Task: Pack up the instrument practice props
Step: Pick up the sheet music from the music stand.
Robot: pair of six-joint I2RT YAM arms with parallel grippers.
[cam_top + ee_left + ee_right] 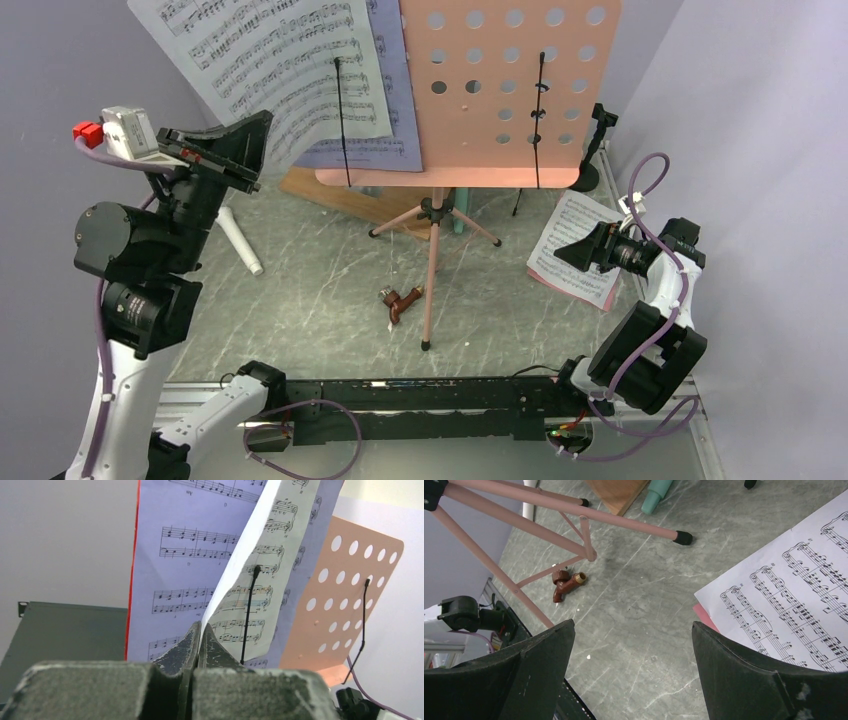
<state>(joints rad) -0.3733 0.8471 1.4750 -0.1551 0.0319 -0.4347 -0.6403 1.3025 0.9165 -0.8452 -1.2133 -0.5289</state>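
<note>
Across the grey, marble-veined table [300, 300], closed in by pale lilac walls [740, 100], the pink music desk [510, 90] stands on its tripod legs [432, 270] near the far edge. The left gripper [262, 128], raised by the far-left corner, is clenched on a white sheet-music page [270, 60] leaning against that stand. The right gripper [562, 250] hangs released over another page [585, 215] lying at the right edge.

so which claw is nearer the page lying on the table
Right. The right claw hangs open over that page's edge; left claw is across the table, shut on a stand page.
</note>
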